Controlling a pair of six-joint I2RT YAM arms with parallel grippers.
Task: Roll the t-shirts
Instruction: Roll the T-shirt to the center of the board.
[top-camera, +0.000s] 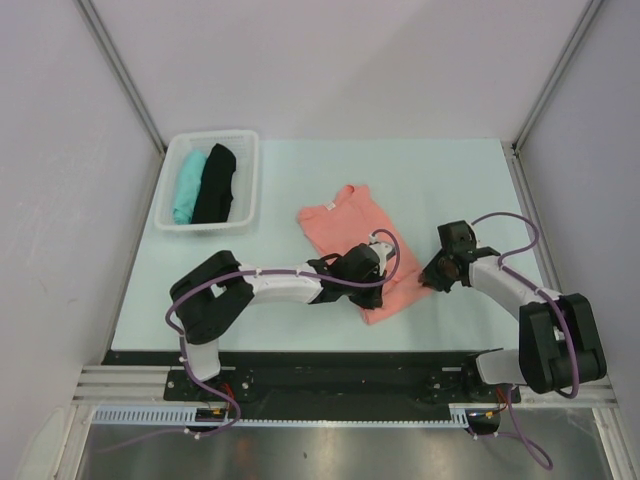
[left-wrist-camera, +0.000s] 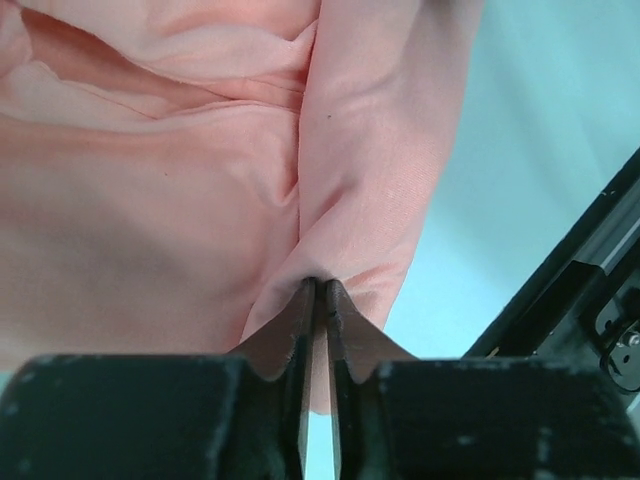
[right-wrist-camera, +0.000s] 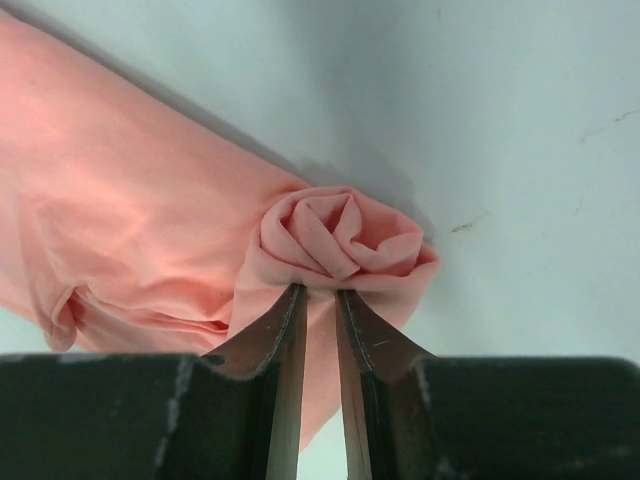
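The salmon-pink t-shirt (top-camera: 335, 225) lies flat on the pale table, its near hem partly rolled. My left gripper (top-camera: 384, 270) sits over the shirt's near part. In the left wrist view the left gripper (left-wrist-camera: 320, 286) is shut on a raised fold of the pink cloth (left-wrist-camera: 150, 230). My right gripper (top-camera: 429, 281) is at the shirt's right near corner. In the right wrist view the right gripper (right-wrist-camera: 318, 291) is shut on the cloth just below the spiral end of the roll (right-wrist-camera: 340, 235). Teal (top-camera: 187, 185) and black (top-camera: 215, 185) t-shirts lie rolled in the basket.
A white plastic basket (top-camera: 252, 180) stands at the table's back left. The table's near edge with a black rail (left-wrist-camera: 580, 290) shows close to the left gripper. Grey walls enclose the table on the left, back and right.
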